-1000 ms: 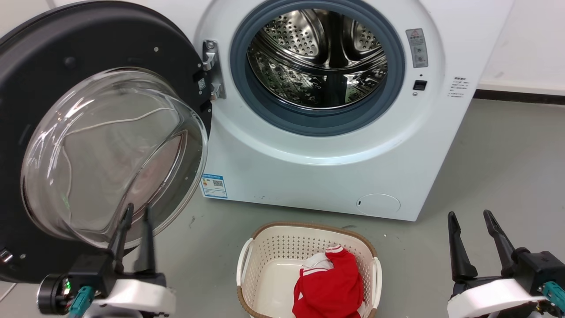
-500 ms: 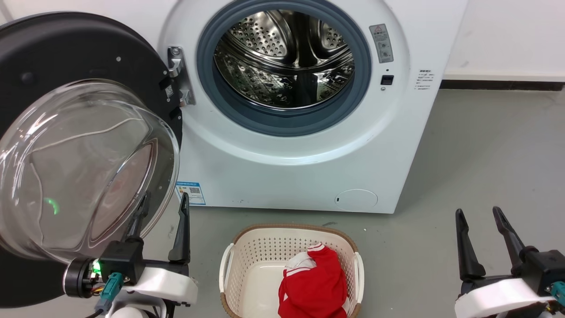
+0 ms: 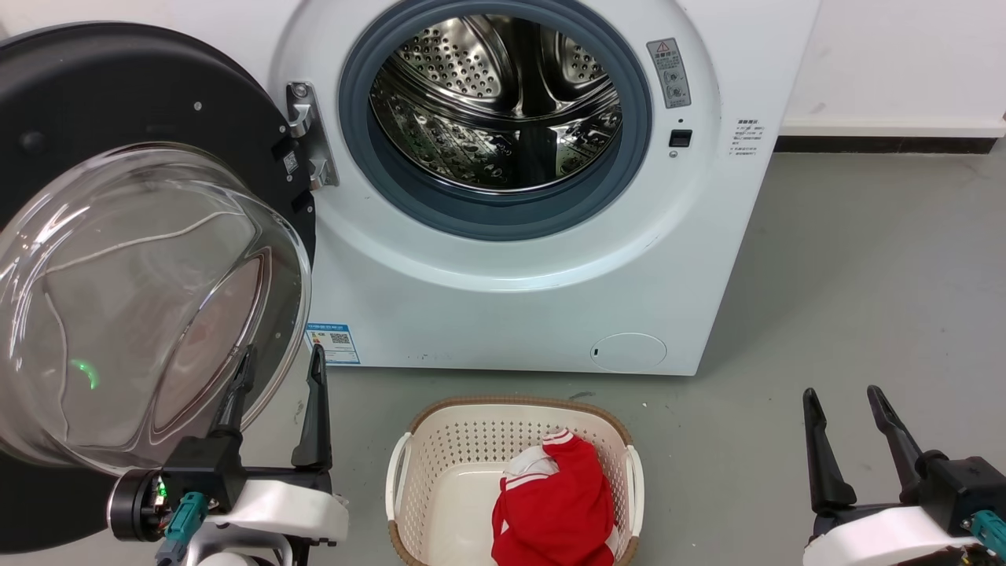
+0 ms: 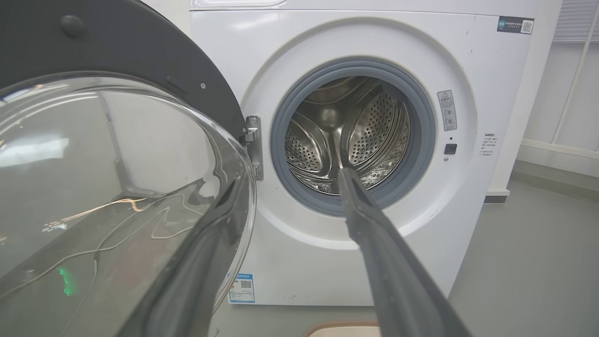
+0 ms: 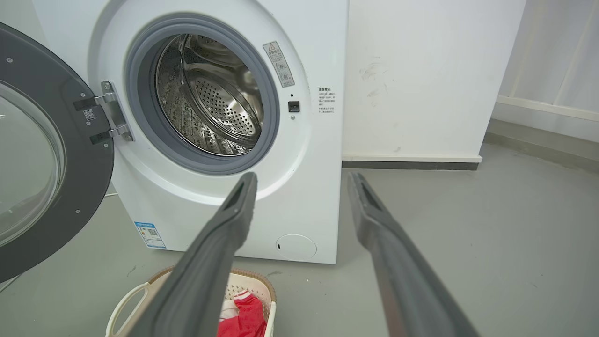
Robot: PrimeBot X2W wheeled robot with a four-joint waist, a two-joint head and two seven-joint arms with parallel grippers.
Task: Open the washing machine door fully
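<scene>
The washing machine [image 3: 534, 299] stands white with its steel drum [image 3: 495, 102] exposed. Its door [image 3: 118, 86], a black ring around a bulging glass bowl [image 3: 141, 299], is swung far out to the left on its hinge [image 3: 302, 126]. My left gripper [image 3: 283, 358] is open, low beside the bowl's hinge-side rim. In the left wrist view the left gripper [image 4: 290, 180] has one finger [image 4: 210, 243] overlapping the bowl's edge; I cannot tell if they touch. My right gripper [image 3: 842, 397] is open over the floor at the lower right, holding nothing. The right wrist view shows that gripper [image 5: 302, 178] facing the machine [image 5: 299, 196] and the door [image 5: 89, 187].
A cream laundry basket [image 3: 456, 440] holding a red and white garment [image 3: 554, 511] sits on the grey floor between my arms, in front of the machine. A white wall [image 3: 896, 63] with a dark skirting runs behind at the right.
The camera has panned, shifting the whole scene left. My left gripper's fingers now stand wider apart and sit nearer the bowl's hinge-side rim. The right gripper has moved slightly farther right of the machine.
</scene>
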